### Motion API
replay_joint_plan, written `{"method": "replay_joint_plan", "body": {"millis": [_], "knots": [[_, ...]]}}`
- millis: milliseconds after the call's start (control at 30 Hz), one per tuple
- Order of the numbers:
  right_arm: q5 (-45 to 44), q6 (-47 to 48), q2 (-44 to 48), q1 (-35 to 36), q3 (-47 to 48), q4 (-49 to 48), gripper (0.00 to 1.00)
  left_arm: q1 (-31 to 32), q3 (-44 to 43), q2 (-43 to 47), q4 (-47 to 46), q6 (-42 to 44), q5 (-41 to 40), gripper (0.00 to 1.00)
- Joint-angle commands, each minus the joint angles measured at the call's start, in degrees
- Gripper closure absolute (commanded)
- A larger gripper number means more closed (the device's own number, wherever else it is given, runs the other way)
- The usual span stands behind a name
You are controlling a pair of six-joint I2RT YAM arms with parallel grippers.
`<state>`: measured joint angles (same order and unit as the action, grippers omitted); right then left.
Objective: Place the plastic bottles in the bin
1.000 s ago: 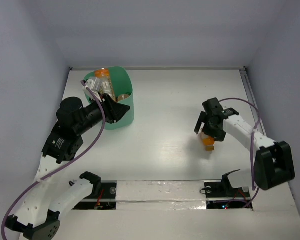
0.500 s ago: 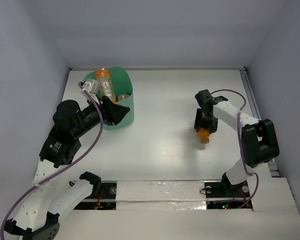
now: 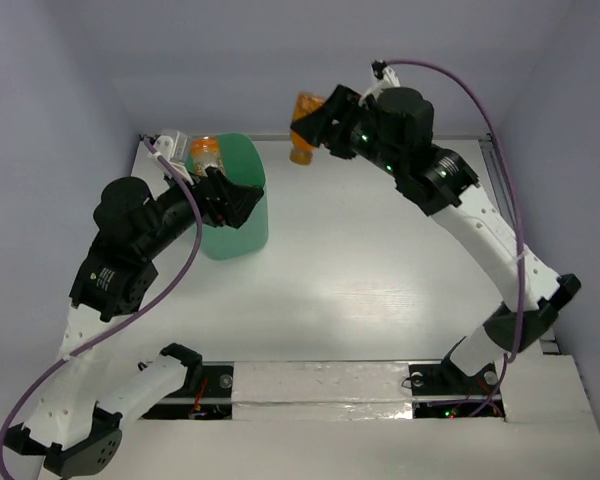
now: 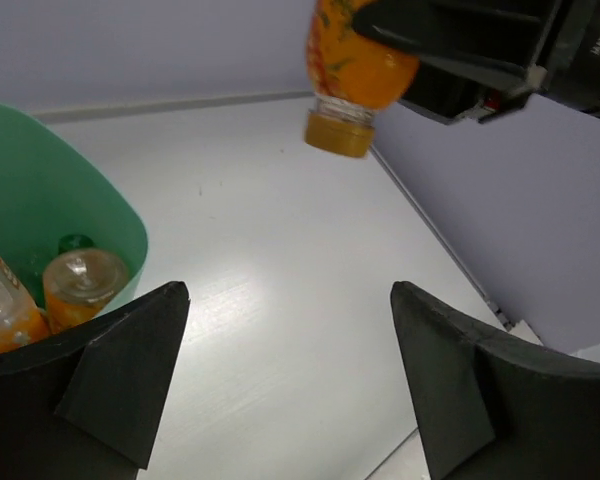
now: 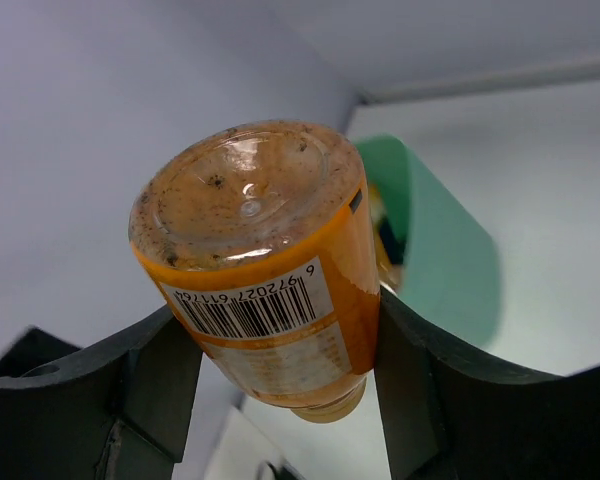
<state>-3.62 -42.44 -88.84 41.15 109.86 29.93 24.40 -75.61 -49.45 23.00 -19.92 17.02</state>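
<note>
An orange labelled plastic bottle (image 3: 301, 148) hangs cap-down in the air to the right of the bin, with my right gripper (image 3: 315, 125) shut on its body. In the right wrist view its base and barcode (image 5: 270, 280) fill the space between the fingers (image 5: 170, 380). The mint-green bin (image 3: 245, 215) stands at the back left and holds several bottles, orange ones (image 3: 208, 155) among them. My left gripper (image 3: 242, 205) is open and empty over the bin's right rim. From the left wrist the bin (image 4: 60, 190), bottles inside it (image 4: 80, 285) and the held bottle (image 4: 355, 65) show.
White tabletop (image 3: 380, 280) with lilac walls behind and at both sides. A raised edge (image 3: 495, 170) runs along the table's right side. The right arm reaches high across the middle of the table.
My right arm has lifted the orange bottle off the table at the right and carried it up and left towards the bin. My left gripper has stayed open beside the bin.
</note>
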Motion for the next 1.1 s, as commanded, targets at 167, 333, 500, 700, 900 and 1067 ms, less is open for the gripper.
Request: {"method": "replay_joint_plan", "body": {"millis": [167, 333, 500, 700, 900, 1067], "knots": [[6.8, -6.4, -27.7, 3.2, 28.6, -9.0, 0.46, 0.3, -9.6, -0.3, -4.1, -0.1, -5.1, 0.14], [9.4, -9.2, -33.8, 3.7, 34.1, -9.9, 0.36, 0.3, -10.8, 0.3, -3.9, 0.2, -8.0, 0.10], [8.7, -8.6, -30.4, 3.7, 26.7, -12.1, 0.11, 0.3, -9.6, 1.5, -3.7, 1.1, -10.4, 0.06], [6.4, -5.7, -26.1, 4.2, 25.2, -9.3, 0.06, 0.3, -10.3, 0.9, -3.1, 1.8, -12.1, 0.01], [4.6, -1.8, -14.4, 4.2, 11.5, -12.5, 0.08, 0.3, -12.8, 0.3, -2.0, 2.2, -15.5, 0.01], [-0.3, 4.3, 1.9, 4.2, -8.0, -14.6, 0.90, 0.3, -11.0, 2.3, -2.2, -1.1, -19.4, 0.01]]}}
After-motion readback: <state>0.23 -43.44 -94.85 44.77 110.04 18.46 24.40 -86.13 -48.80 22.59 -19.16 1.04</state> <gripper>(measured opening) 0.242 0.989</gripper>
